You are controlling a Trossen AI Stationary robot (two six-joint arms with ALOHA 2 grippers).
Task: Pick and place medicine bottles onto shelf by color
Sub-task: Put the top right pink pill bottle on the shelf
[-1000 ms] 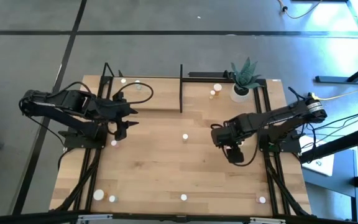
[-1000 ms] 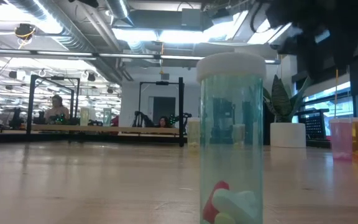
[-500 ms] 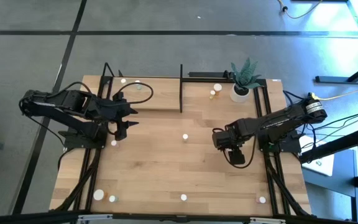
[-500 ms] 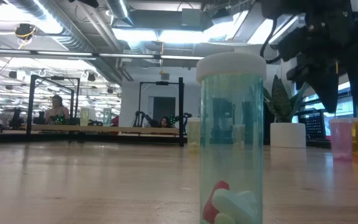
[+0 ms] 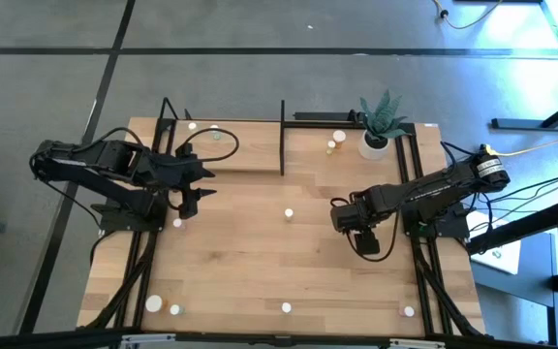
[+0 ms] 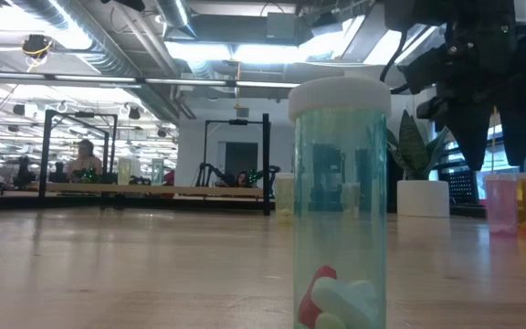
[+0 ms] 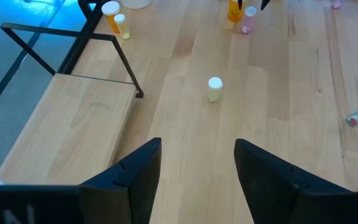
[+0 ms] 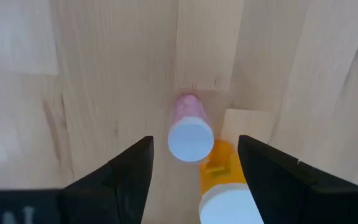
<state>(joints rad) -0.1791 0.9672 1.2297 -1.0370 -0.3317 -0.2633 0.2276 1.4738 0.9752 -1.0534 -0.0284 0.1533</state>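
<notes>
My right gripper [image 8: 194, 171] points straight down, open, over a pink medicine bottle [image 8: 188, 127] and an orange one [image 8: 219, 180] that stand side by side on the table. The pink one is between the fingers and the orange one is close to one finger, but neither is touched. In the low view the gripper [image 6: 482, 119] hangs just above both bottles [image 6: 501, 203]. My left gripper [image 5: 207, 183] waits open beside the shelf [image 5: 206, 150], a pale board in a black frame. A white-capped bottle [image 5: 288, 213] stands mid-table.
A potted plant [image 5: 376, 136] and two small bottles [image 5: 335, 142] stand at the far right. More bottles line the near edge [image 5: 287, 307], one clear-green [image 6: 341, 201] right before the low camera. Two white caps [image 5: 201, 127] sit on the shelf's far edge.
My right gripper has come down toward the pink and orange bottles and has drifted a little toward the near edge, still open. In the low view it has come lower at the top right. It has kept still over the last half second.
</notes>
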